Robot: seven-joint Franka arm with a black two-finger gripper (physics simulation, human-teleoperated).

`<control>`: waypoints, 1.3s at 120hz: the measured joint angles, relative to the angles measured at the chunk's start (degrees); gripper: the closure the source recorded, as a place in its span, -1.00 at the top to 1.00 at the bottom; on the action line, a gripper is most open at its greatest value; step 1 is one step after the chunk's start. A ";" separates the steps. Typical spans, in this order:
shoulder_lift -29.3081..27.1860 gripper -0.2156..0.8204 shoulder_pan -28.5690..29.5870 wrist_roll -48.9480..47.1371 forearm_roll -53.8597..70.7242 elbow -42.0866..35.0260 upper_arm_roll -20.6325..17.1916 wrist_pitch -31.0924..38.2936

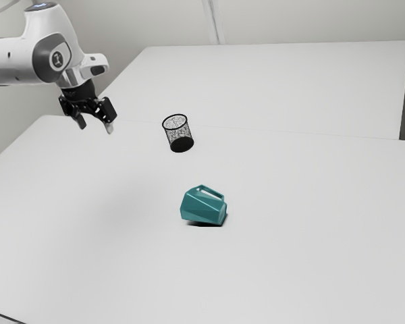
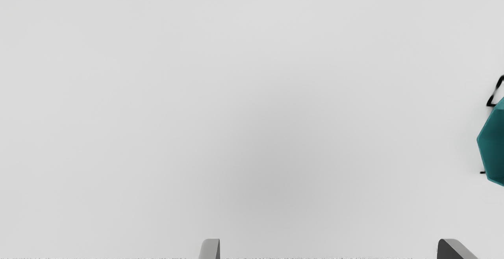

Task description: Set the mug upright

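Observation:
A teal faceted mug [image 1: 202,206] lies on its side on the white table, its handle on the upper side, in the middle of the exterior view. In the wrist view part of the mug [image 2: 494,145] shows at the picture's edge, off to one side of the fingers. My gripper [image 1: 96,127] hangs above the table toward the exterior view's upper left, well apart from the mug. Seen from the hand, the gripper [image 2: 328,249] has its two fingertips wide apart with nothing between them.
A black mesh cup [image 1: 180,140] stands on the table [image 1: 108,250], between the mug and the table's far side in the exterior view. Behind it is another white surface [image 1: 277,88] with a wall beyond.

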 joint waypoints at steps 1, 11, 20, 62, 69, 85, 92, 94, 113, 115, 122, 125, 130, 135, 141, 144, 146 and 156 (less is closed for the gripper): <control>-0.09 0.58 -0.04 0.00 -0.04 -0.12 0.01 0.01; -2.25 0.58 -1.07 -0.06 -1.18 -3.46 0.73 0.48; -5.83 0.58 -2.36 -0.09 -3.72 -10.19 1.86 2.61; -6.71 0.58 -0.16 3.26 -30.99 -25.54 7.61 4.20; -5.55 0.58 -1.72 4.03 -34.13 -26.35 8.02 4.35; -2.39 0.58 -4.87 6.18 -39.62 -26.72 8.58 4.63; -1.29 0.58 -6.01 7.10 -41.39 -26.72 8.62 4.77; -1.00 0.58 -6.34 7.41 -41.97 -26.74 8.65 4.85; 1.62 0.58 -7.46 10.22 -46.39 -26.69 8.76 5.48; 1.88 0.58 -7.32 10.54 -46.91 -26.66 8.77 5.53; 2.67 0.58 -7.04 11.71 -48.69 -26.53 8.85 5.69; 2.91 0.58 -7.10 12.18 -49.29 -26.47 8.87 5.75; 3.20 0.58 -7.67 12.93 -50.35 -26.39 8.92 5.86; 3.35 0.58 -8.65 13.64 -51.21 -26.43 8.95 6.15; 3.45 0.58 -9.81 14.43 -52.05 -26.43 8.97 6.49; 3.61 0.58 -10.20 14.80 -52.41 -26.41 8.97 6.64; 3.83 0.58 -10.41 15.05 -52.69 -26.36 8.97 6.72; 4.84 0.58 -11.28 16.23 -53.75 -25.87 8.98 7.12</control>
